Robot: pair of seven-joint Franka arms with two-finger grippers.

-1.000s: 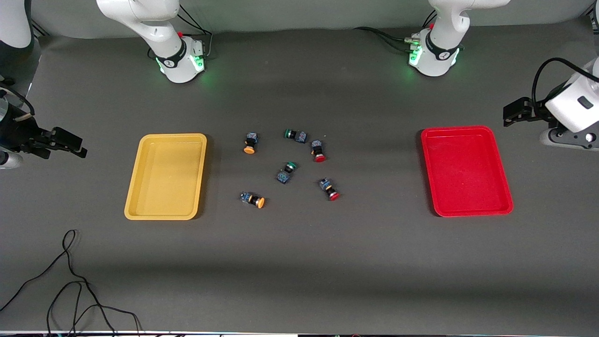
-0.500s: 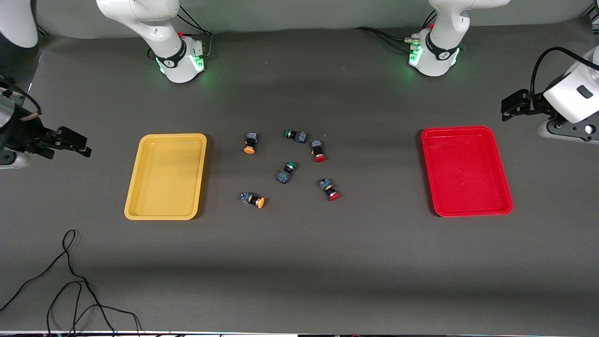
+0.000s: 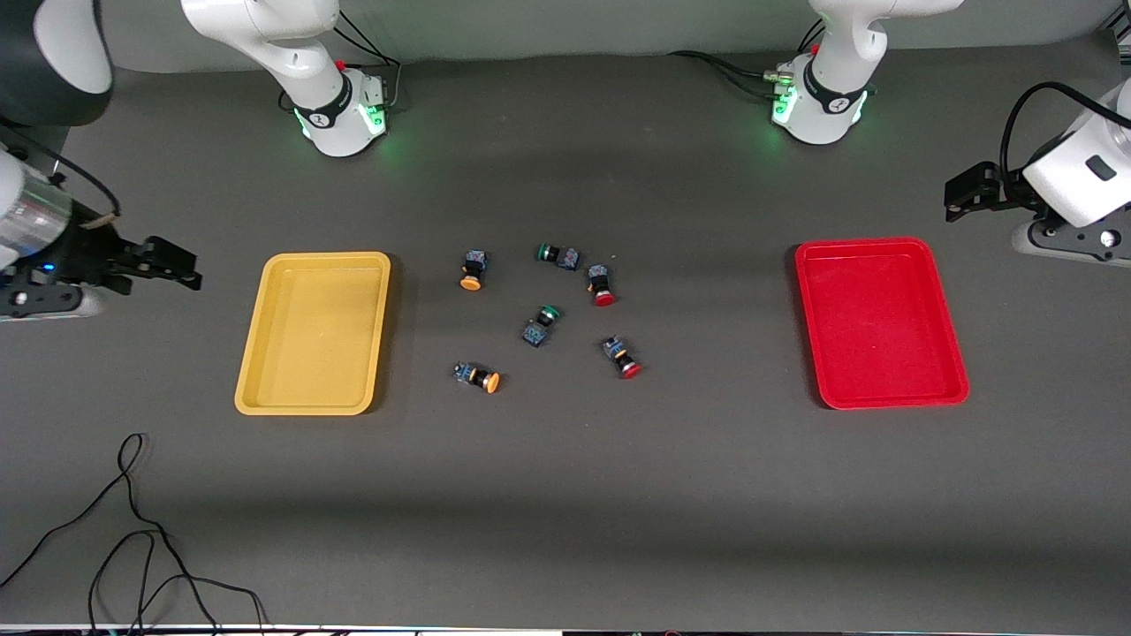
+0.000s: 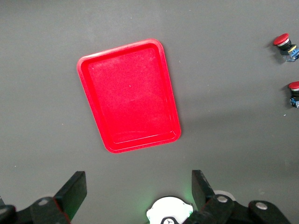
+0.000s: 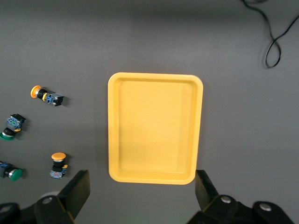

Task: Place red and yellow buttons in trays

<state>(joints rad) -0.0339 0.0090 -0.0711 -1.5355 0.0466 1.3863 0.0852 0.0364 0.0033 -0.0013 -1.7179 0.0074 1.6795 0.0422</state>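
1. Left gripper: jaws spread wide, holding nothing, up in the air at the left arm's end of the table, near the red tray.
2. Right gripper: jaws spread, empty, beside the yellow tray.
3. Red buttons and yellow buttons: all lying on the table between the trays.
4. Green buttons: among them.

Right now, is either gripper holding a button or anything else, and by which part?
Nothing is held. The left gripper and the right gripper both have their jaws open and empty, each up at its own end of the table.
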